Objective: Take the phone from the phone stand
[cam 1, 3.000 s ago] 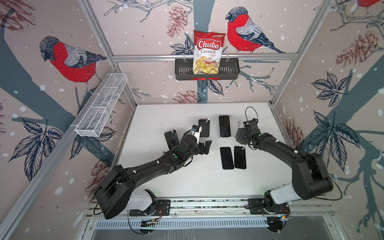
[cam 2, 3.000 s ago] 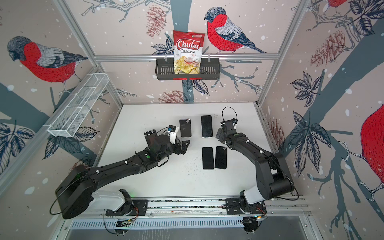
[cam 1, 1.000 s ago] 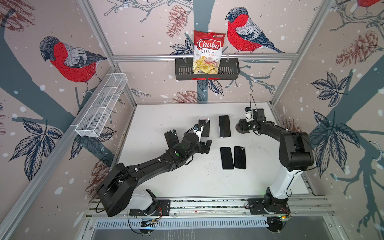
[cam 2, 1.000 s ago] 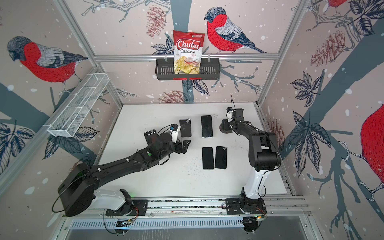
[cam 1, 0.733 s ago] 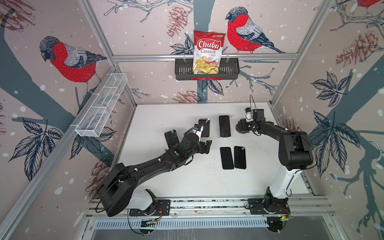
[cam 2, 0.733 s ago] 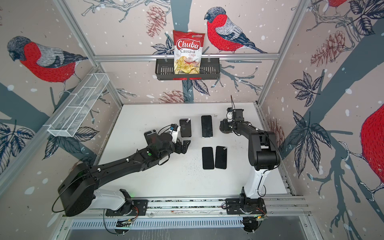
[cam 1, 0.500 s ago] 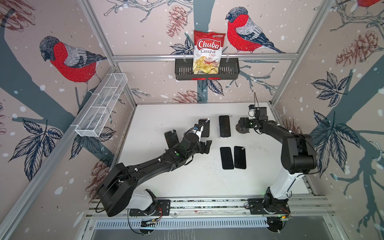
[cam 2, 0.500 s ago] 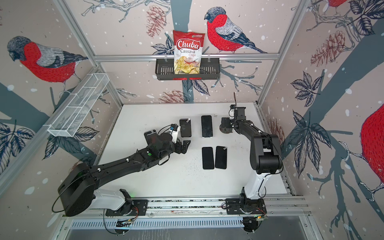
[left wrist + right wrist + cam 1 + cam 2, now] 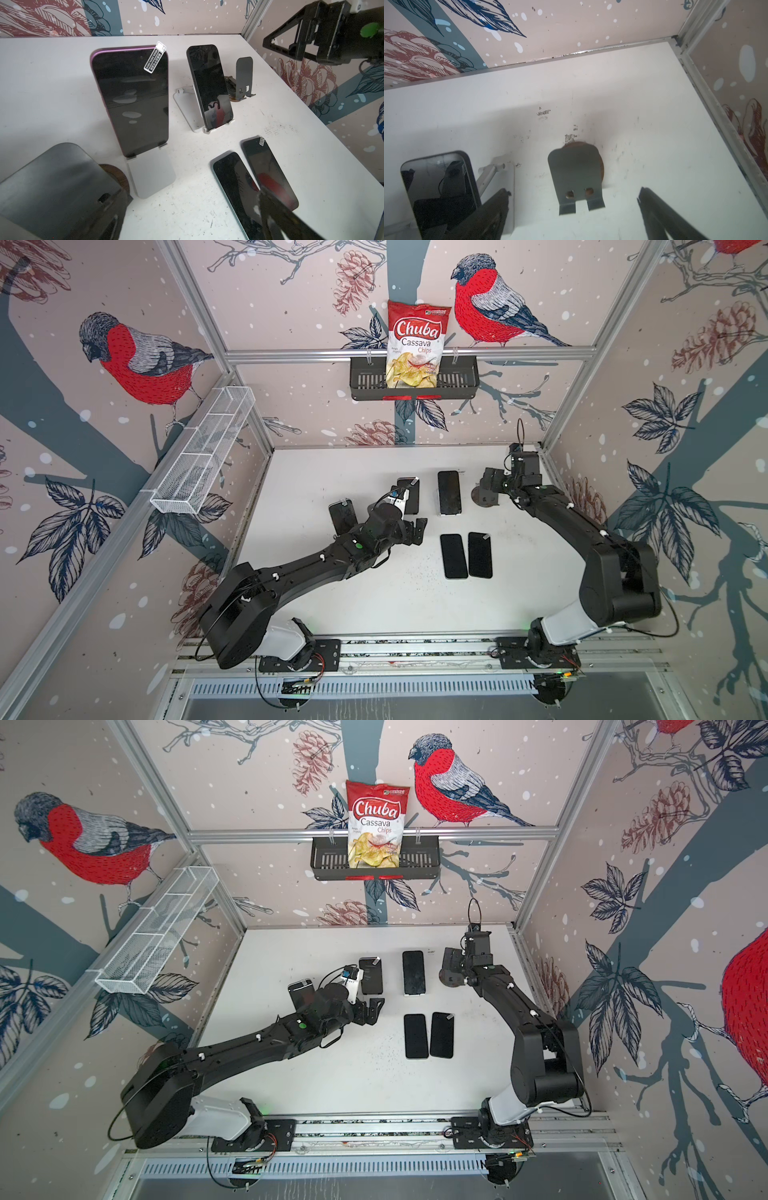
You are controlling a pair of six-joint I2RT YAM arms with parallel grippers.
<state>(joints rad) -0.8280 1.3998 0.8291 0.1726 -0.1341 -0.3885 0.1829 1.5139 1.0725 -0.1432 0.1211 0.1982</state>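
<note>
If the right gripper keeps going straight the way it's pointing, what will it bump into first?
Most likely the empty grey phone stand. In the right wrist view it stands straight ahead of the right gripper, between its open jaws. Depth is unclear, so it may be very near.

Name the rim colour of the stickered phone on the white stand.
Purple phone rim, clearest in left wrist view.

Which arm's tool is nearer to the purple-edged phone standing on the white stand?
Left. The left tool sits open just in front of the purple-edged phone, not touching it. The right tool is further off, past the second propped phone, open over the empty dark stand.
</note>
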